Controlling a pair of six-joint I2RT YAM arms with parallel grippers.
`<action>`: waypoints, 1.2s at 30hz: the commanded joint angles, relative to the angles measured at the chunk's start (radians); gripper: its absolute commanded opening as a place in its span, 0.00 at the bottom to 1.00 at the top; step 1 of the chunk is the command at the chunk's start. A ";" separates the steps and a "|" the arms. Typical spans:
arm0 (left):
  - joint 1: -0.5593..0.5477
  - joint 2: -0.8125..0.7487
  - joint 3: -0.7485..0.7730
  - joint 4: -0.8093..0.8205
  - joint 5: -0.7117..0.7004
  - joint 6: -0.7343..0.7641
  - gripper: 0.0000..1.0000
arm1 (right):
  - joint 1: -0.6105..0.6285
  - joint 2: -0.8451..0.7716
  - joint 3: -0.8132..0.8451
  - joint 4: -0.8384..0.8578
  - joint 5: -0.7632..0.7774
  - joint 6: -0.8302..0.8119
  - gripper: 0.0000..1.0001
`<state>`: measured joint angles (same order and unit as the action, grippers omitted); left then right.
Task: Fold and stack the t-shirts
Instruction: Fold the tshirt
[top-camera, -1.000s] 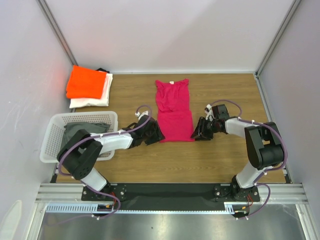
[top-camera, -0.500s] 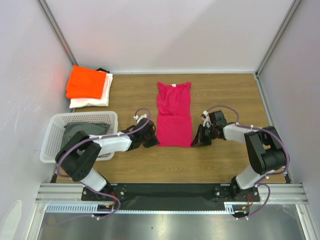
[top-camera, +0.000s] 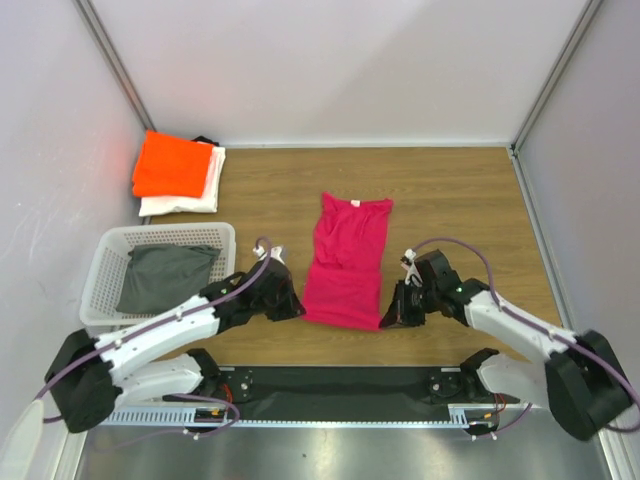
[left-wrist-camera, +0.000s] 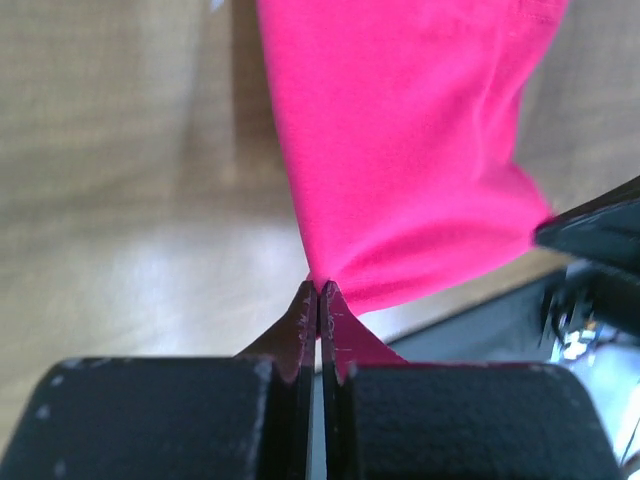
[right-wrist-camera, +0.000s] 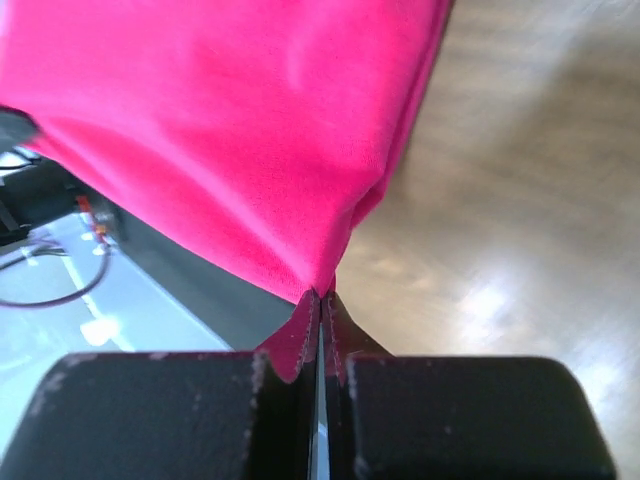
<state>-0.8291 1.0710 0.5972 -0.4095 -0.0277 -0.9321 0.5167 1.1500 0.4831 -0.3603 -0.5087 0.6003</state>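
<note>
The magenta-pink t-shirt (top-camera: 345, 262) lies lengthwise in the middle of the table, its near end lifted. My left gripper (top-camera: 296, 309) is shut on its near left corner (left-wrist-camera: 330, 275). My right gripper (top-camera: 388, 318) is shut on the near right corner (right-wrist-camera: 318, 280). The pink cloth fills the upper part of both wrist views. A bright orange folded t-shirt (top-camera: 172, 165) sits on a white folded one (top-camera: 200, 196) at the far left.
A white lattice basket (top-camera: 108, 262) with grey cloth (top-camera: 165, 275) inside stands at the left, beside my left arm. The black base rail (top-camera: 340, 380) runs along the near table edge, just below both grippers. Grey walls close in the sides and back.
Both grippers closed on the pink shirt's near corners and pulled toward the near edge. The shirt slid nearer, and its near end rose off the table.
</note>
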 joint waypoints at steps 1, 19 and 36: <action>-0.028 -0.087 0.030 -0.215 -0.025 0.027 0.00 | 0.035 -0.111 0.034 -0.150 0.081 0.113 0.00; 0.225 0.171 0.576 -0.298 -0.014 0.251 0.01 | -0.107 0.161 0.621 -0.241 0.153 -0.031 0.00; 0.370 0.756 1.087 -0.206 0.095 0.431 0.00 | -0.259 0.534 0.805 -0.054 0.091 -0.059 0.00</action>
<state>-0.4786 1.7866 1.5986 -0.6518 0.0605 -0.5484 0.2802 1.6642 1.2240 -0.4652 -0.4236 0.5728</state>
